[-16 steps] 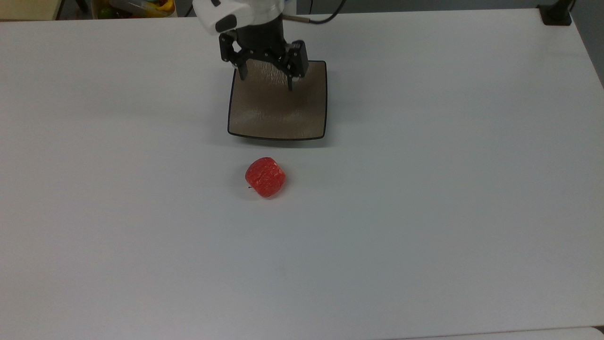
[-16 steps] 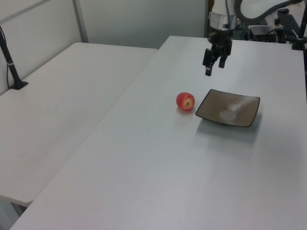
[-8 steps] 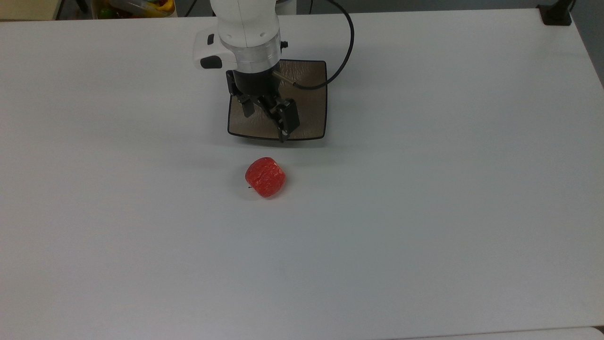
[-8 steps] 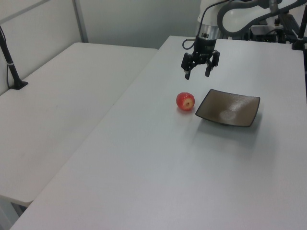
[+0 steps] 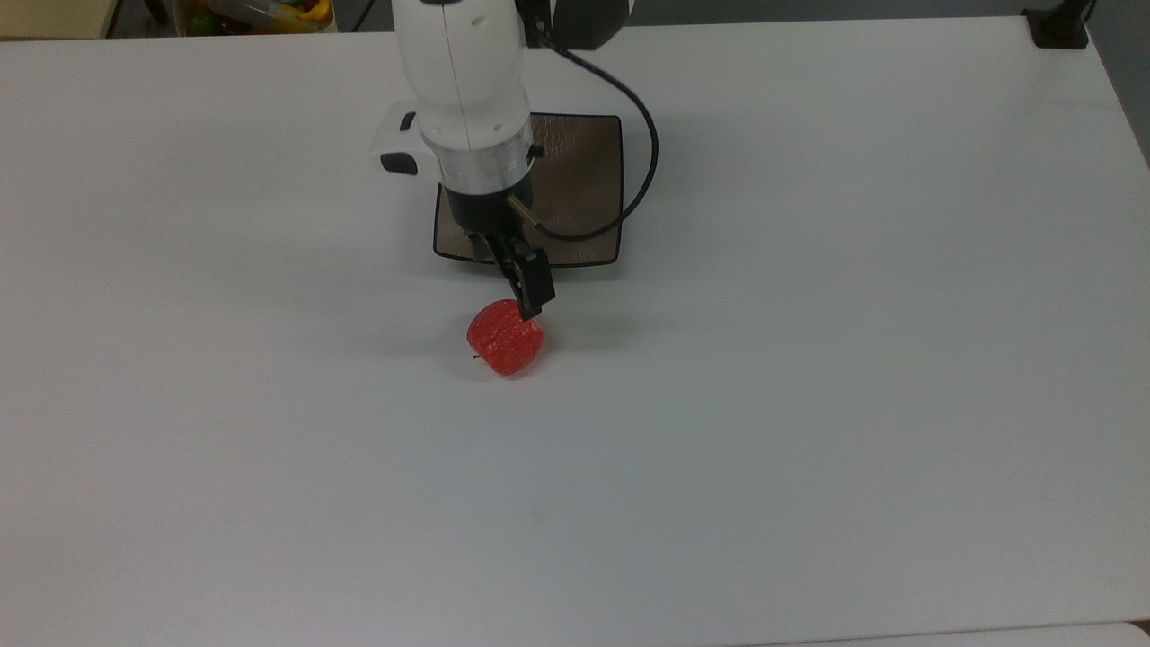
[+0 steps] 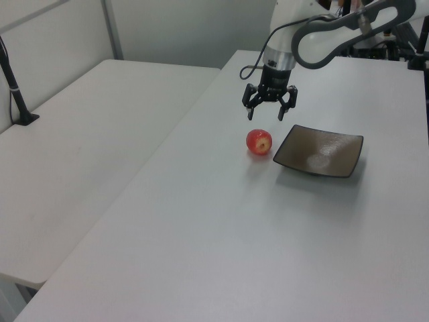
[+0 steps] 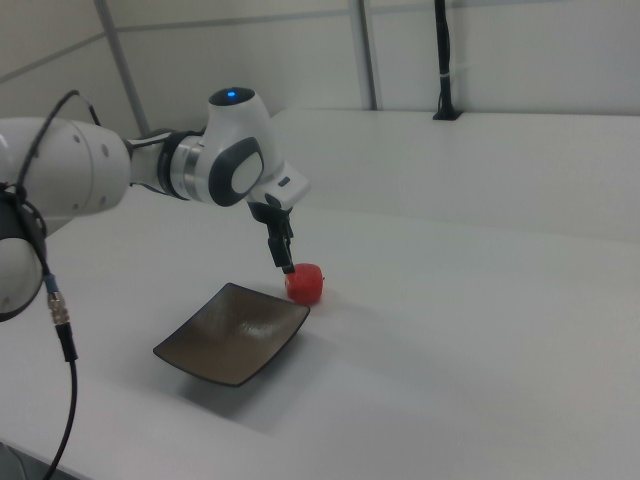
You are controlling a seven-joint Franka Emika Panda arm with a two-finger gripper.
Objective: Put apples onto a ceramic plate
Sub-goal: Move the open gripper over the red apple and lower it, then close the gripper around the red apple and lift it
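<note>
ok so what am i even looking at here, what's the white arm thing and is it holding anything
It is a robot arm with a two-finger gripper at its tip. Three fixed cameras film the same moment: the top view looks down on the white table, the left view and right view look from the sides. On the table lie a small red apple and a square brown ceramic plate, close together but apart. The gripper holds nothing. In the left view its fingers are spread open, hovering just above the apple. The plate is bare.
</note>
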